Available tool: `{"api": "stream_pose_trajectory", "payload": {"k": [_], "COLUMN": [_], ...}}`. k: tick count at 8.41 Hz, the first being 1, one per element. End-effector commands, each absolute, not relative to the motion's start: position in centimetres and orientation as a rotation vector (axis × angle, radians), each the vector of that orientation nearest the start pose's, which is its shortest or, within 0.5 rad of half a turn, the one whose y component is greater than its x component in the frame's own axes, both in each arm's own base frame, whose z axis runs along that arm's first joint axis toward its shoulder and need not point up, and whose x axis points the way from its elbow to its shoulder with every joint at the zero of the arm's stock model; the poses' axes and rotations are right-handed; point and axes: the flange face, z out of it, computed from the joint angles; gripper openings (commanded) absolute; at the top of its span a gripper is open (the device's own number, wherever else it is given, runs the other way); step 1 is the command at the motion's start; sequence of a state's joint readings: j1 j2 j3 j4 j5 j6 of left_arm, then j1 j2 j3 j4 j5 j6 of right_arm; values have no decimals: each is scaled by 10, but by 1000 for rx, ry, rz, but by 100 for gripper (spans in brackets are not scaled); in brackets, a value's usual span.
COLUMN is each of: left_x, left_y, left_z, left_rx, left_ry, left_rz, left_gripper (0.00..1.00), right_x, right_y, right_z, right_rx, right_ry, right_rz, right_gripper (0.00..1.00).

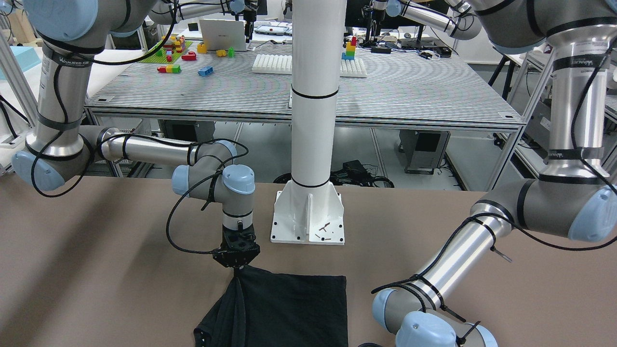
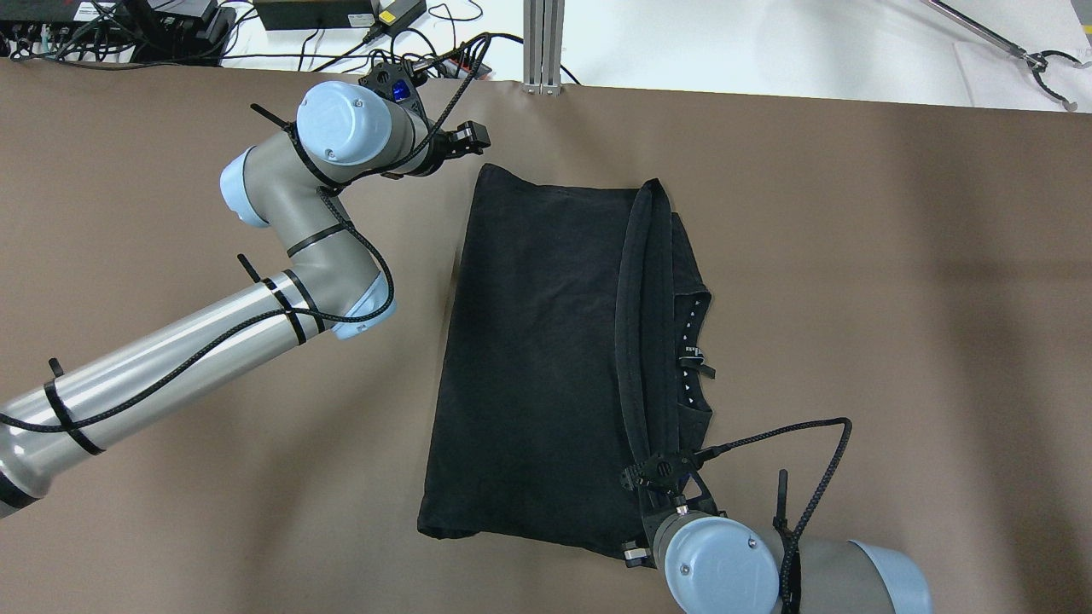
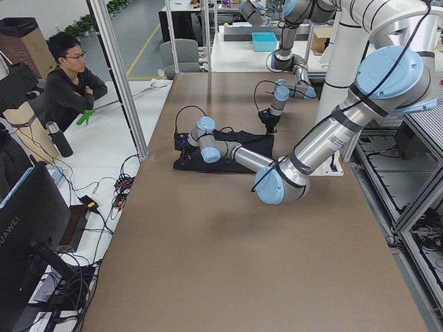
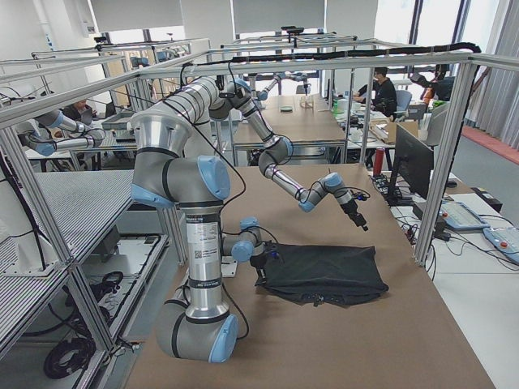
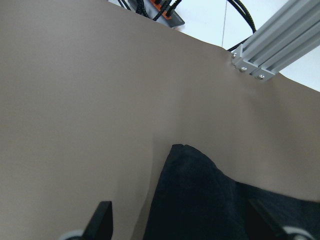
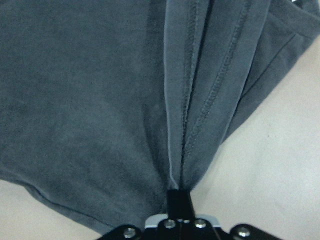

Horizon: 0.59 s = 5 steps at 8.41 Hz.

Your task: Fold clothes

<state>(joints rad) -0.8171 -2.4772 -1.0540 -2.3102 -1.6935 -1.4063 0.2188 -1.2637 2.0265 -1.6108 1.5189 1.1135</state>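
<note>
My brown table [image 1: 96,289] has a block-strewn bench [image 1: 409,91] behind it, and an arm band [image 1: 72,61] seems to read "WANJEED". The right gripper [image 1: 236,264] pinches a raised fold of the black clothes [image 1: 299,308], which the frame's edge cuts off. Overhead, they lie mid-table. From the left end, a monitor [image 3: 21,235] says "HUAWEI". At the left wrist, the left gripper [image 5: 182,222] gapes empty by the cloth's far left corner.

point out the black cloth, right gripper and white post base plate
black cloth [image 2: 537,341], overhead exterior, flat middle panel
right gripper [image 1: 235,268], exterior front-facing, between its fingertips at the pinched fold
base plate [image 1: 308,233], exterior front-facing, flat front part
</note>
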Motion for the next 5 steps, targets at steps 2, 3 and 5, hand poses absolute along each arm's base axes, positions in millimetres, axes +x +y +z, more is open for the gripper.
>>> {"api": "stream_pose_trajectory", "payload": {"k": [2, 3, 5], "left_x": [480, 480, 480], "left_y": [-685, -685, -685], "left_z": [230, 231, 231], "left_rx": [441, 440, 440], "left_ry": [1058, 1057, 1057], "left_rz": [-512, -512, -512], "left_gripper": [94, 93, 93], "right_x": [-496, -496, -503], "right_y": [-264, -267, -292], "right_z": [298, 298, 293], "right_rx": [287, 290, 308], "right_ry": [-688, -687, -676], "right_rz": [-161, -158, -131], "right_gripper": [95, 95, 95]}}
